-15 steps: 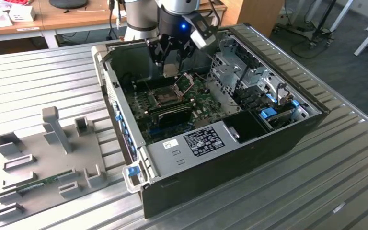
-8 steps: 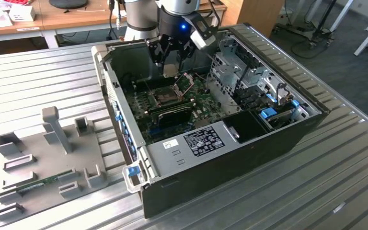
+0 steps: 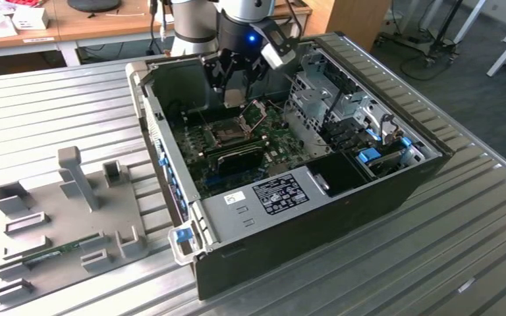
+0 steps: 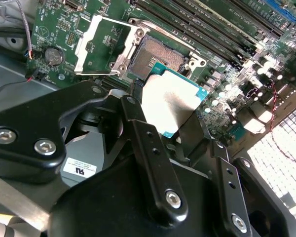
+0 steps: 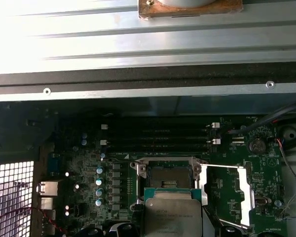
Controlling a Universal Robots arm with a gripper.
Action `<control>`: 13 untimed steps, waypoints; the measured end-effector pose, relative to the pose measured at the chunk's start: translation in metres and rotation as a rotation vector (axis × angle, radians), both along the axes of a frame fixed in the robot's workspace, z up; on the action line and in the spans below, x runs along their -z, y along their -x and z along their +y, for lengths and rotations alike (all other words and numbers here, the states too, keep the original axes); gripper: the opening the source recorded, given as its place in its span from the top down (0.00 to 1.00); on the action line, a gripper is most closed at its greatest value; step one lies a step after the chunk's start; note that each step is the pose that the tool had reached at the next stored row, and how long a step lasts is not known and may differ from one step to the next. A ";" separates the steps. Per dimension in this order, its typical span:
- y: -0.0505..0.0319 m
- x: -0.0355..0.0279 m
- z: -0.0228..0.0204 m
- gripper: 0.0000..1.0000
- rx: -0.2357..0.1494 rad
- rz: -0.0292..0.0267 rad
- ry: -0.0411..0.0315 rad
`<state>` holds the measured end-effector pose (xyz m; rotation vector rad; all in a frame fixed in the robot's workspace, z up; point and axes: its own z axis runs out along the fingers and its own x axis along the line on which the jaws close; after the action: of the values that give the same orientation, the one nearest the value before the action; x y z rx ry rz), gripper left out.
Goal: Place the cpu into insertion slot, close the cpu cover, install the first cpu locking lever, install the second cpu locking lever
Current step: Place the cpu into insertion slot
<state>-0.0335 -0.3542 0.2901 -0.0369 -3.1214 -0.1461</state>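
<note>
**Chip pinched by its edges, just short of the open socket**

At the exterior view's left, a grey fixture tray (image 3: 68, 217) lies on the slatted metal tabletop (image 3: 51, 112), well apart from the work. The open computer case (image 3: 323, 217) takes up the centre of that frame, with the green motherboard (image 3: 271, 141) inside it.

In the upper middle of the exterior view the gripper (image 3: 234, 91) hangs inside the case. Its fingers (image 4: 143, 133) are clenched on the cpu (image 4: 171, 98), holding it by two opposite edges. The chip's dull grey top faces the camera in both wrist views.

The cpu hangs above the board, near the insertion slot (image 3: 234, 131) but not seated in it. The socket's dark centre lies bare. Just beside the slot, toward the exterior view's right, the cpu cover (image 5: 244, 195) is swung open on its hinge and clear of the socket. Farther right stand the metal drive bays (image 3: 350, 112).

The chip looks light, thin and stiff, so it should not flex in the grip. Its smooth metal top probably offers little purchase, which makes the rim the sensible place to hold it, as it is held here. The hidden underside and the socket's contacts are likely fragile, so the part would tolerate neither sliding nor force.
</note>
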 end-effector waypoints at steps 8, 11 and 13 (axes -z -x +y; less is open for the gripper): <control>0.0027 0.0118 0.0001 0.46 0.000 0.0000 0.0001; 0.0036 0.0171 0.0001 0.46 0.000 0.0000 0.0001; 0.0038 0.0184 0.0002 0.46 0.000 0.0001 0.0002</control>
<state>-0.0373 -0.3540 0.2717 -0.0366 -3.1213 -0.1459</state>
